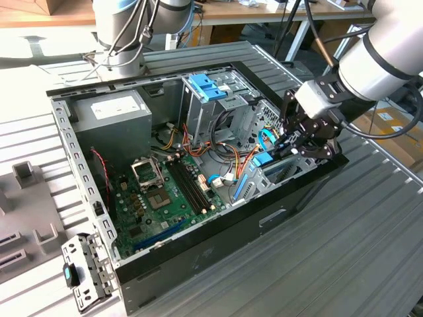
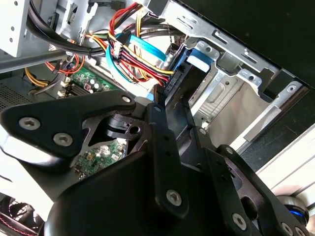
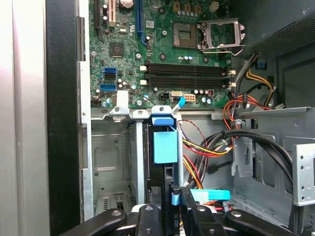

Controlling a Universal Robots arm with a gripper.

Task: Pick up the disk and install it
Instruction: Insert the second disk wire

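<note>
The open computer case (image 1: 198, 261) lies on its side on the ribbed table. My gripper (image 1: 299, 142) reaches into the drive bay (image 3: 110, 157) at the case's end on the exterior view's right. The disk (image 3: 156, 167) stands on edge in that bay, seen as a thin dark slab with a blue plastic tab (image 3: 163, 120) at its far end. In the first wrist view my gripper (image 3: 171, 209) is part open at the disk's near edge, one black finger (image 3: 150, 216) on each side. The second wrist view shows the gripper (image 2: 160, 105) part open at the bay's metal frame (image 2: 236, 73).
Red, yellow and black cable bundles (image 3: 206, 147) run beside the disk. The green motherboard (image 1: 165, 198) fills the case floor, with a grey power supply (image 1: 109, 115) and a blue bracket (image 1: 206, 86) behind. A second arm's base (image 1: 122, 39) stands at the back. Grey fixtures (image 1: 26, 198) lie at the exterior view's left.
</note>
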